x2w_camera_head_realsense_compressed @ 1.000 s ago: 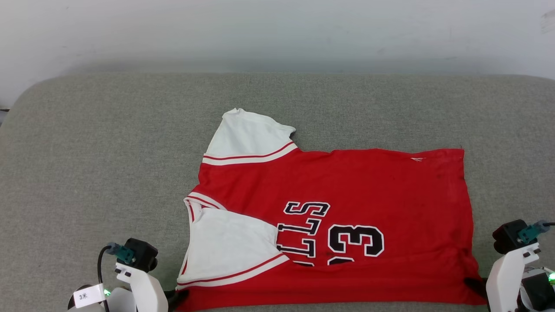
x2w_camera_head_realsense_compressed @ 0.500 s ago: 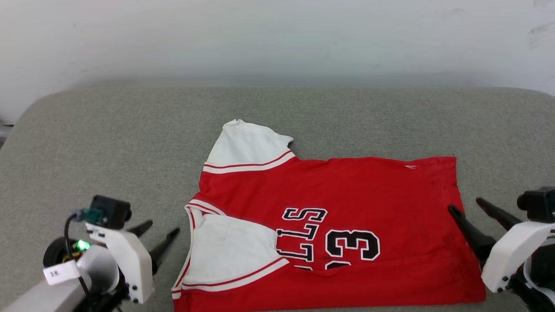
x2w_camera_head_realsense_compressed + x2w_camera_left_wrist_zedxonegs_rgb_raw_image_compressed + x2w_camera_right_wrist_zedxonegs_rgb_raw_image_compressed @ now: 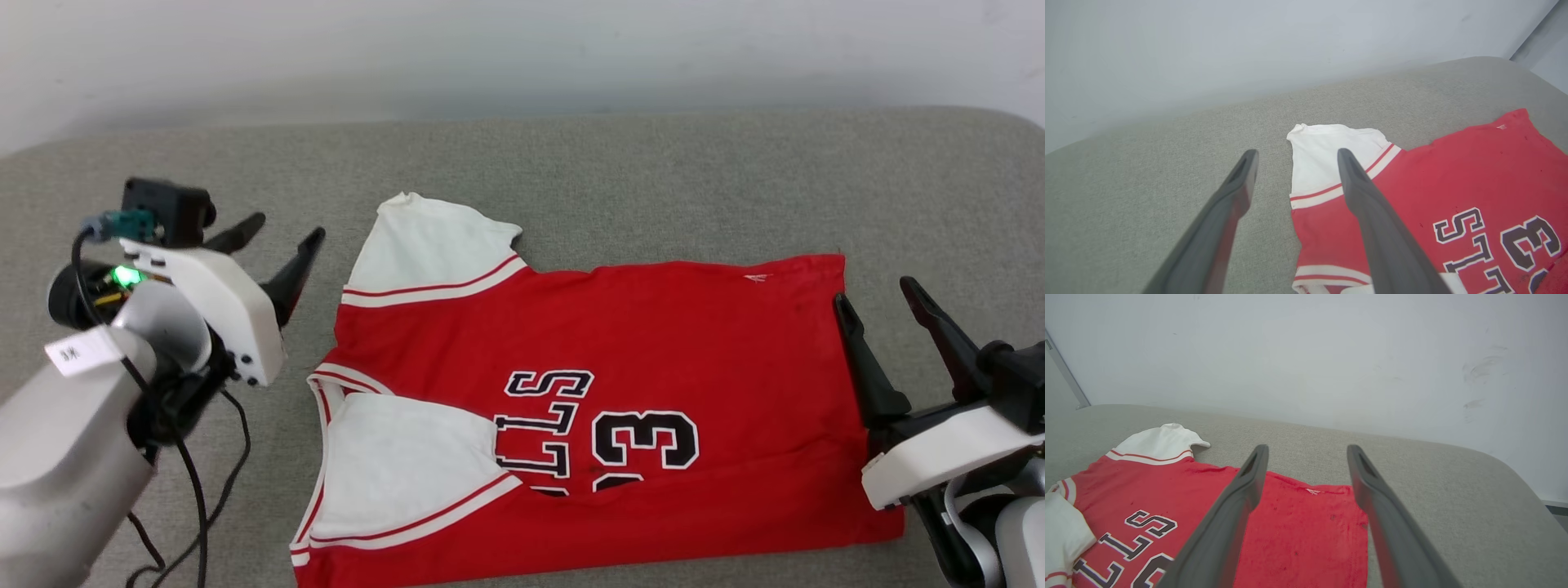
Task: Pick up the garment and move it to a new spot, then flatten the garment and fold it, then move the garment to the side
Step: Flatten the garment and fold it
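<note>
The red jersey-style T-shirt (image 3: 653, 351), with white short sleeves and black white-outlined lettering, lay spread on the grey fabric cushion (image 3: 653, 180). Its near sleeve was folded over the chest and its far sleeve pointed toward the pale wall (image 3: 490, 49). The left gripper (image 3: 287, 227) hovered just beside the far sleeve, fingers spread wide and empty. The right gripper (image 3: 873, 292) stood at the hem edge, likewise spread and holding nothing.

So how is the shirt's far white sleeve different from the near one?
The far sleeve sticks out past the red body onto the grey cushion; the near sleeve is folded in over the red front. The far sleeve covers nothing; the near sleeve hides part of the black letters. Both are white with a red stripe, on the same shirt.
</note>
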Controlling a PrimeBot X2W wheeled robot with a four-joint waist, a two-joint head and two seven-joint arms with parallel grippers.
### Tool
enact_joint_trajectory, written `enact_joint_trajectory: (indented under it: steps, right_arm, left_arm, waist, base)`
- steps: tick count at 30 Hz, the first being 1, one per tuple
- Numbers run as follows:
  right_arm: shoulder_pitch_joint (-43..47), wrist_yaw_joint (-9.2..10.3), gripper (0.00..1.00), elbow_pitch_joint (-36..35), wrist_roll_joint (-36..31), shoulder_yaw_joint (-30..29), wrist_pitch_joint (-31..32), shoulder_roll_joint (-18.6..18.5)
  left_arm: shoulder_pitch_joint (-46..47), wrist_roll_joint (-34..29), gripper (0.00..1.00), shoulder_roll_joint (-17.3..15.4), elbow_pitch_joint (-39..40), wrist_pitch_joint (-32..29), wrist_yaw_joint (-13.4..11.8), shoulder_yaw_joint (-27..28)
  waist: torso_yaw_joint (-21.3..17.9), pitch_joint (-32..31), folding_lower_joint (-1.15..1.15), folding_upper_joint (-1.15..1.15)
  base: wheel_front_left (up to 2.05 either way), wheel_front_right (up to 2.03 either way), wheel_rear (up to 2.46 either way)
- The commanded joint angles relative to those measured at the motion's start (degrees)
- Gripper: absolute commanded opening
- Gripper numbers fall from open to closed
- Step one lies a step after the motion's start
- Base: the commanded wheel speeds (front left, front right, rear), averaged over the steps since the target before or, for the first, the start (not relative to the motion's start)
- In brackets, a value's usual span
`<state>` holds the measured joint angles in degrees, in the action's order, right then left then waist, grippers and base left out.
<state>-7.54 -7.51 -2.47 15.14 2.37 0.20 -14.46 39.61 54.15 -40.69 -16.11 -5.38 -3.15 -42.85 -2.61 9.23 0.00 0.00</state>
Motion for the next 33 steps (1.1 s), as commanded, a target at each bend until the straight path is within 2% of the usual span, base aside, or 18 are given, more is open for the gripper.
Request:
enact_joint_trajectory:
  steps: [1, 6, 8, 14, 16, 25, 33]
  right_arm:
    - [0.1, 0.05, 1.00, -1.1, -0.9, -0.1, -0.5, 1.0]
    - [-1.2, 0.05, 1.00, -3.4, -2.3, -0.3, -1.4, 3.0]
    - [-1.3, 0.05, 1.00, -3.7, -2.4, -0.3, -1.4, 3.3]
    - [-3.2, 0.05, 1.00, -4.7, -2.9, 0.4, -1.6, 3.7]
    - [-3.7, 0.05, 1.00, -4.6, -3.2, 0.4, -1.8, 4.1]
    - [-6.5, 0.05, 1.00, -4.5, -3.2, 0.7, -2.5, 4.2]
    - [-8.1, 0.05, 1.00, -3.6, -2.4, 1.2, -3.3, 3.9]
  left_arm:
    - [3.0, -0.5, 1.00, -0.1, -1.3, -1.5, 1.3, -0.1]
    - [11.4, -1.0, 1.00, -0.6, -5.1, -8.6, 4.9, -1.3]
    - [12.9, -0.7, 1.00, -0.6, -5.8, -10.6, 5.5, -1.6]
    - [21.9, 0.4, 1.00, -2.0, -8.7, -25.2, 7.7, -3.6]
    - [24.3, 0.9, 1.00, -1.6, -9.0, -28.9, 8.3, -4.3]
    - [33.9, -0.5, 1.00, -1.3, -10.8, -41.2, 9.0, -7.0]
    - [35.8, -2.1, 1.00, -0.6, -13.8, -45.4, 9.2, -9.7]
  waist:
    - [-1.7, 2.9, 0.00, 0.00]
    - [-4.0, 7.9, 0.00, 0.00]
    - [-4.3, 8.8, 0.00, 0.00]
    - [-6.8, 14.6, 0.00, 0.00]
    - [-7.3, 16.1, 0.00, 0.00]
    - [-9.4, 22.7, 0.00, 0.00]
    - [-10.6, 25.8, 0.00, 0.00]
  base:
    - [0.00, 0.00, 0.00]
    - [0.00, 0.00, 0.00]
    - [0.00, 0.00, 0.00]
    - [0.00, 0.00, 0.00]
    - [0.00, 0.00, 0.00]
    - [0.00, 0.00, 0.00]
    - [0.00, 0.00, 0.00]
